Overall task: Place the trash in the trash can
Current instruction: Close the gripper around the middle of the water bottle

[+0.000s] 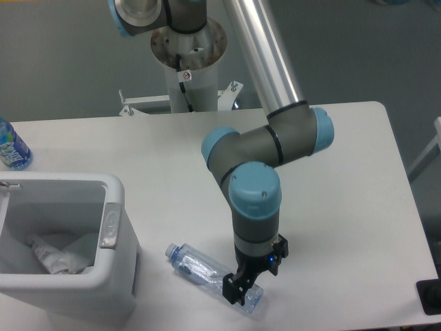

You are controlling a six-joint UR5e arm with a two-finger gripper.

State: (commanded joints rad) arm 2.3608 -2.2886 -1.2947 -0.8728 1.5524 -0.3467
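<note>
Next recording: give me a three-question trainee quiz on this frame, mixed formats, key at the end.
1. True or false: the crushed bottle already lies inside the white bin.
2. Multiple choice: the gripper is lowered over which part of the crushed bottle? A) the capped end B) the end away from the cap C) neither, it hovers over the bin
3. Short answer: what lies at the bottom of the bin?

Key: 1. False, it lies on the table beside the bin. 2. B. 3. A crumpled paper wrapper.
</note>
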